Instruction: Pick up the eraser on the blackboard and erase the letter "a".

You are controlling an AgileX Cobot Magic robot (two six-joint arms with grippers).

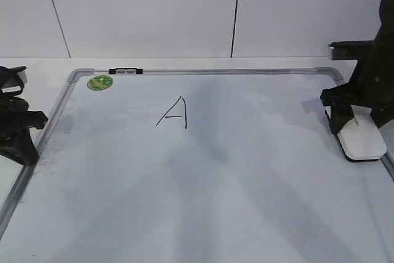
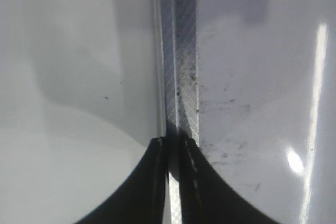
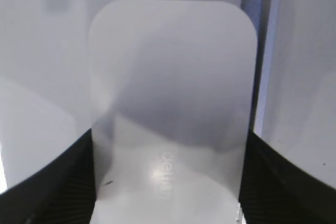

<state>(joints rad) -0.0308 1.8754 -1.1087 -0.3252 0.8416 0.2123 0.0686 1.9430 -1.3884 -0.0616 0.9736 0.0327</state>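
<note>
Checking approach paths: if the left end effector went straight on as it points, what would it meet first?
Probably the board's grey frame; the shut left end effector points along it, though depth is unclear.

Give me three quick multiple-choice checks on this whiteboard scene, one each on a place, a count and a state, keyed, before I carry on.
1. Where does the eraser lie?
A. centre of the blackboard
B. by the blackboard's right edge
C. off the board, on the left

2. How many round green magnets are on the board?
A. none
B. one
C. three

3. How do the right end effector's jaws stand?
A. on either side of the eraser
B. pressed together in the air
C. around the magnet

Key:
1 B, it sits beside the right frame.
2 B, a single green magnet near the top left corner.
3 A, the right wrist view shows a finger at each long side.
</note>
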